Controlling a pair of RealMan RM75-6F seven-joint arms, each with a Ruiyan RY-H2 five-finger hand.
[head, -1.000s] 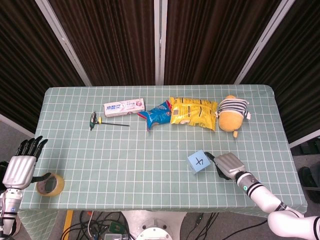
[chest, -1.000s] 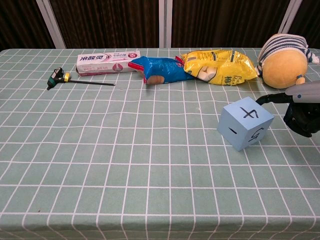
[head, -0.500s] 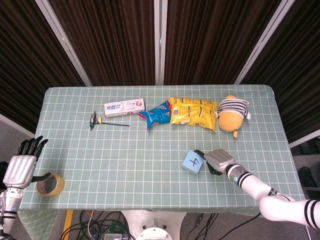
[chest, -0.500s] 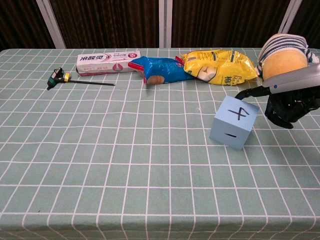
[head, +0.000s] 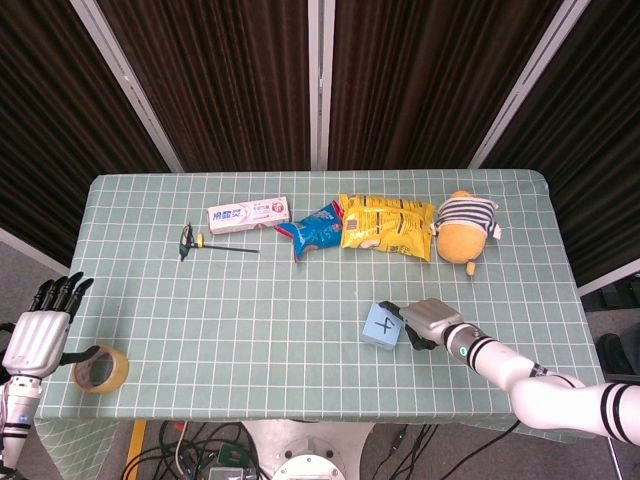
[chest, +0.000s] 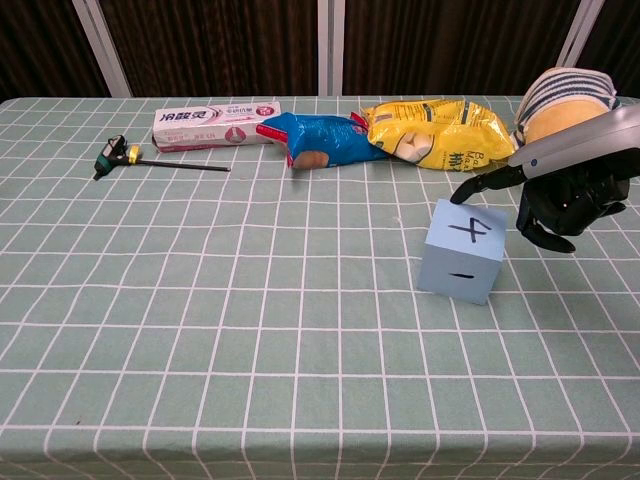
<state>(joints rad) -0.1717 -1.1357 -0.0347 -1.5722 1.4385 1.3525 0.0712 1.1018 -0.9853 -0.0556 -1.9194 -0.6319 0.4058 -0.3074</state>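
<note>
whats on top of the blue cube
The blue cube has nothing resting on it: its top face shows a handwritten 4. A fingertip of the right hand reaches over its far top edge; actual contact cannot be confirmed. The cube's underside is hidden against the table.

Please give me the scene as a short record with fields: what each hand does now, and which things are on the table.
left hand: beside the table's left edge, fingers extended together, holding nothing, nearest the tape roll
right hand: fingers curled down, one fingertip extended to the blue cube's top edge; contact unclear
cube: top face marked 4
back row: hex key, toothpaste box, blue snack bag, yellow snack bag, plush toy
surface: green checked tablecloth
</note>
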